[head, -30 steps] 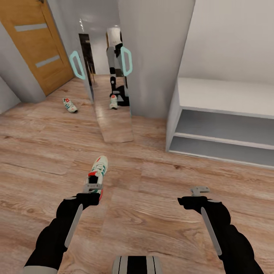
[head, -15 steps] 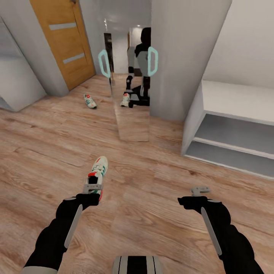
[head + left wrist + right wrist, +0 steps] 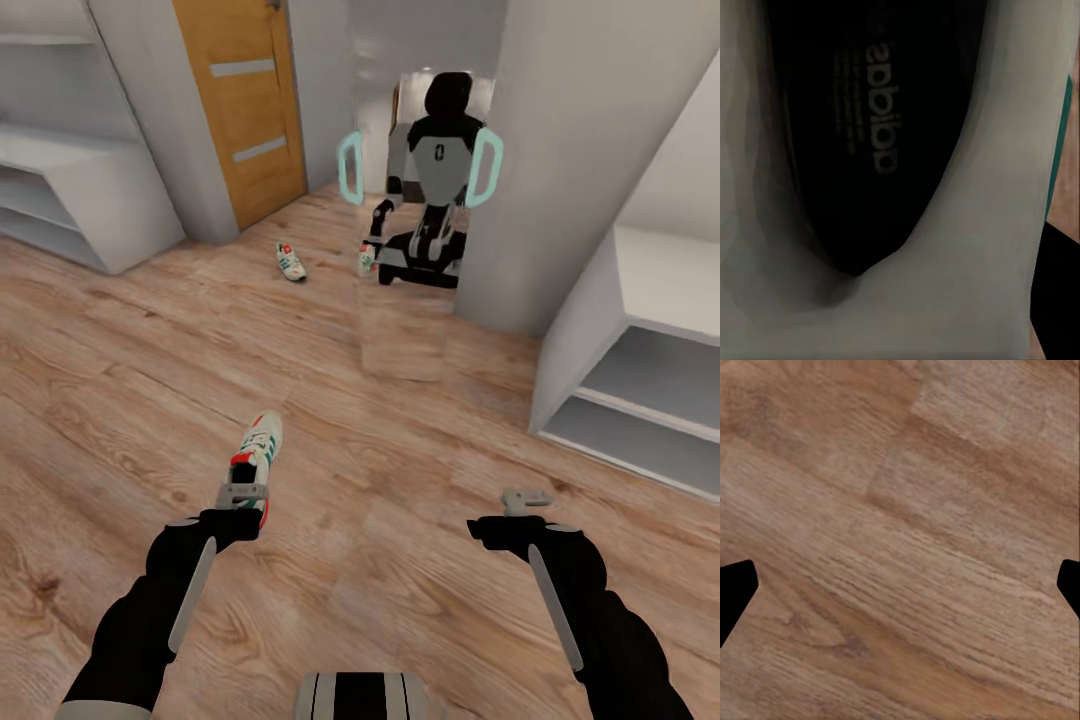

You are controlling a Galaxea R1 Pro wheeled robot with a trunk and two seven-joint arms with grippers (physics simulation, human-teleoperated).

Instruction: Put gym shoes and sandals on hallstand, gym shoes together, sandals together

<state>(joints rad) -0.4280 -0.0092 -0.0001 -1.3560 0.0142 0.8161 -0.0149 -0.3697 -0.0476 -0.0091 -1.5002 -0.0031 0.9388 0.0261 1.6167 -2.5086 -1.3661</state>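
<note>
My left gripper (image 3: 243,497) is shut on the heel of a cream-white gym shoe (image 3: 259,447) with green stripes, held toe-forward above the corridor floor (image 3: 130,380). Up close in the left wrist view I see that shoe's dark insole (image 3: 870,135) and pale collar. The other gym shoe (image 3: 291,262) lies on the floor far ahead, near the wooden door. My right gripper (image 3: 527,497) is open and empty over bare planks (image 3: 900,585). The hallstand (image 3: 640,290), pale grey with a bench top and low shelves, stands at the right. The sandals are out of view.
A tall mirror (image 3: 420,200) with turquoise handles reflects the robot and a shoe. An orange wooden door (image 3: 245,100) stands at the back. Another pale shelving unit (image 3: 60,190) sits at the far left. A grey wall (image 3: 560,150) separates mirror and hallstand.
The camera has turned left, so door, mirror and hallstand have shifted right in view and left shelving has appeared. Both arms and the held shoe keep their pose.
</note>
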